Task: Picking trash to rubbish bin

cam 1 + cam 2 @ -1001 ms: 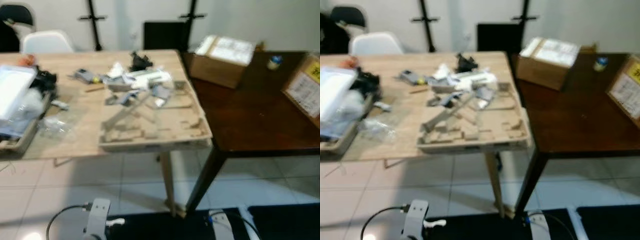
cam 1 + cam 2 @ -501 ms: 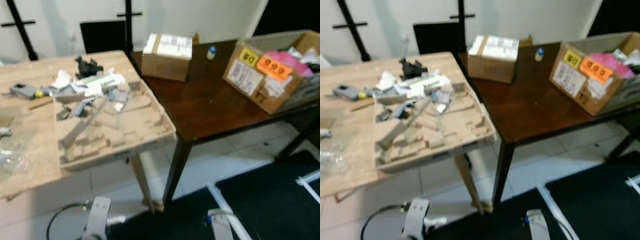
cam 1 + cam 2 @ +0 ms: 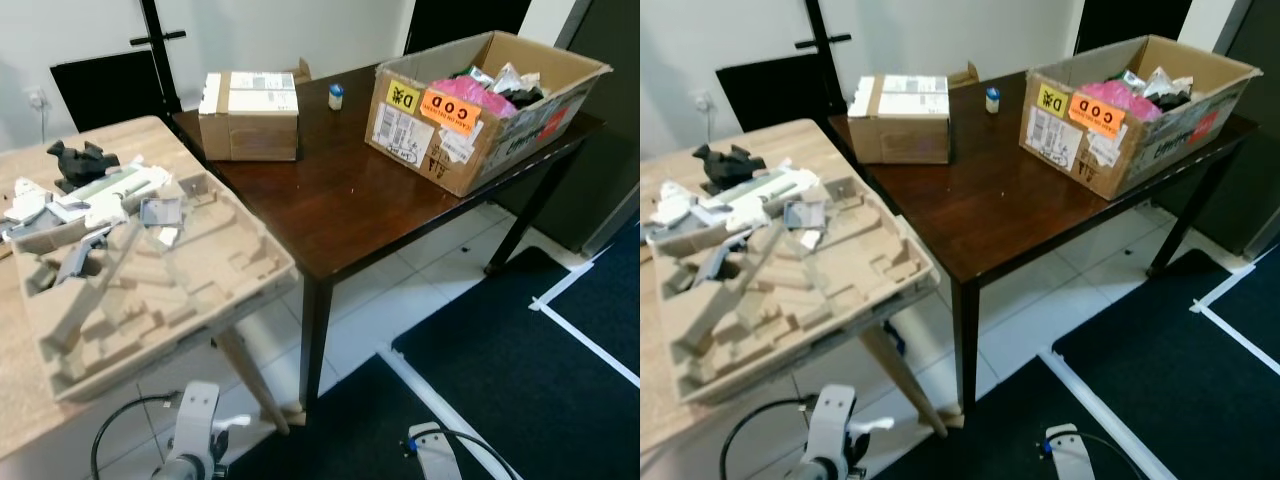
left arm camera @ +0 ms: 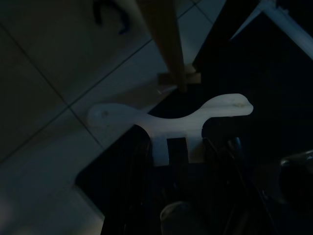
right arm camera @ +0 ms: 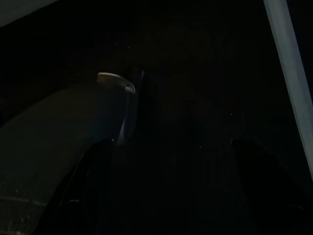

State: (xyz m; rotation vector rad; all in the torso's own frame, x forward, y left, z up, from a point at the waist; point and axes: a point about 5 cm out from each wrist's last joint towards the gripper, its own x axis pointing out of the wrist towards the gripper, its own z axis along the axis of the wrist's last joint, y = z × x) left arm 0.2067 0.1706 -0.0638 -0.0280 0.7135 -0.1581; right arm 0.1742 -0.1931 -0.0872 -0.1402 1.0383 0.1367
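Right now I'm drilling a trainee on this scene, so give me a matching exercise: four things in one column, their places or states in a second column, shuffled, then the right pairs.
Things:
1. Open cardboard box with orange label
2. Sealed cardboard box
3. Moulded pulp tray
4. Small bottle with blue cap

Places or states:
A. On the light wooden table, overhanging its corner
B. Upright on the dark table, between the two boxes
C. At the dark table's right end, holding pink stuff
D. Near the dark table's left end, white label on top

Pairs: 1-C, 2-D, 3-A, 4-B
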